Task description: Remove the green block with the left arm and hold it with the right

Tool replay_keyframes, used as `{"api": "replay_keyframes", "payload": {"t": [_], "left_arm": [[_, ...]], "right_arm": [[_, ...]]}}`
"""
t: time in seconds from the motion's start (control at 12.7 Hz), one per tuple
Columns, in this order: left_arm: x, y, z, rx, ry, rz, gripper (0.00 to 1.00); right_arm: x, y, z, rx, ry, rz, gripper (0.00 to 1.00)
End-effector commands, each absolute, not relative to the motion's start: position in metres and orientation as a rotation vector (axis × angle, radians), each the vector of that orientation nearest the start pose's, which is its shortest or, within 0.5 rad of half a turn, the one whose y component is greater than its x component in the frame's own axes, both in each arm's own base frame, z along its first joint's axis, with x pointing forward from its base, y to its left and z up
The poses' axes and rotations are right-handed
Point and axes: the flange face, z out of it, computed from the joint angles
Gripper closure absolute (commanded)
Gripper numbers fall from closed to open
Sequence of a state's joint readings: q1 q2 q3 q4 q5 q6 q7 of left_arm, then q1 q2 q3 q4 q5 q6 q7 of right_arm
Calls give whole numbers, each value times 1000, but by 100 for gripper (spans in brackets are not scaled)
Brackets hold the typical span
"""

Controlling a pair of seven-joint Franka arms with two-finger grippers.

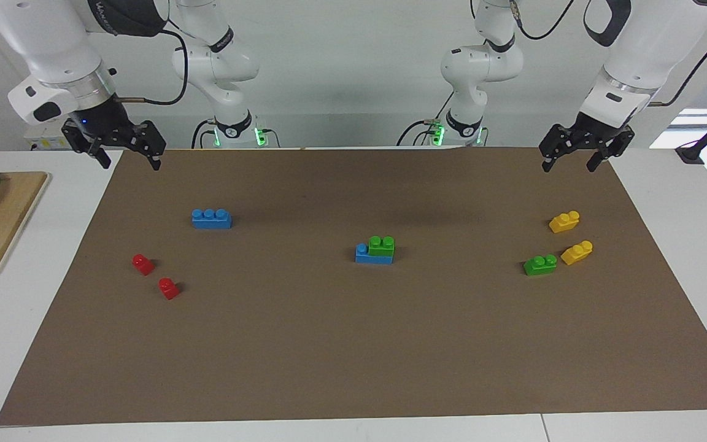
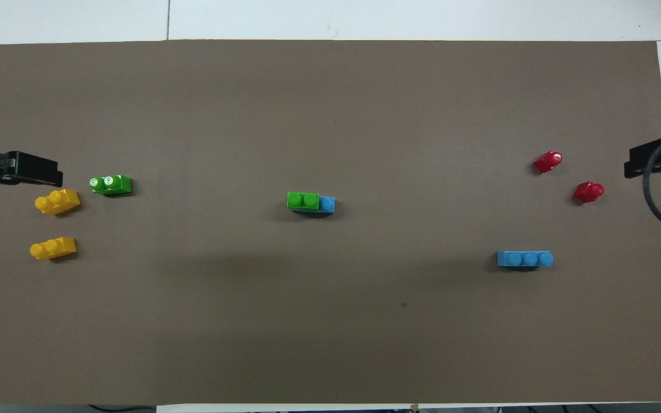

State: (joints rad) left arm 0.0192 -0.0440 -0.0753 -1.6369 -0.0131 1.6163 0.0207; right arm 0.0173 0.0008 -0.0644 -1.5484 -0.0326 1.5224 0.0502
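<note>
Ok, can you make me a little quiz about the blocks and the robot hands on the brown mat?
1. True or false: the green block in the middle of the brown mat sits on top of a blue block.
2. How many yellow blocks lie on the mat: A one, B two, C three?
3. Fill in: the left gripper and the right gripper both hang with fingers ____, holding nothing.

Key
1. True.
2. B: one yellow block and another yellow block, with a loose green block beside the second.
3. open.
</note>
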Motion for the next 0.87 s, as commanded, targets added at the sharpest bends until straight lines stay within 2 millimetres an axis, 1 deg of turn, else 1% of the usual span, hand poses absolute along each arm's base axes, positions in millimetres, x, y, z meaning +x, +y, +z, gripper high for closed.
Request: {"api": "replay_keyframes", "payload": {"t": [0.0,0.24,0.32,0.47,0.55,0.71,0.79], "left_arm": [[533,-25,622,-3130,106,-36,0],[532,-26,619,-3130,94,-29,0],[531,-29,620,-3131,53,-34,0],[525,-33,608,-3130,-7,-3,0],[522,-34,607,-3129,-15,-3,0],[528,-36,610,-3134,-96,-77,0],[528,-39,609,-3136,-149,-80,0]], "right_arm": [[541,-34,630,-3163,186,44,0],[541,-30,630,-3163,195,41,0],[541,-29,630,-3163,191,38,0],[539,-30,624,-3163,189,29,0],[539,-32,623,-3162,194,29,0],[539,-32,622,-3162,199,31,0],[538,-31,622,-3162,206,31,0]]}}
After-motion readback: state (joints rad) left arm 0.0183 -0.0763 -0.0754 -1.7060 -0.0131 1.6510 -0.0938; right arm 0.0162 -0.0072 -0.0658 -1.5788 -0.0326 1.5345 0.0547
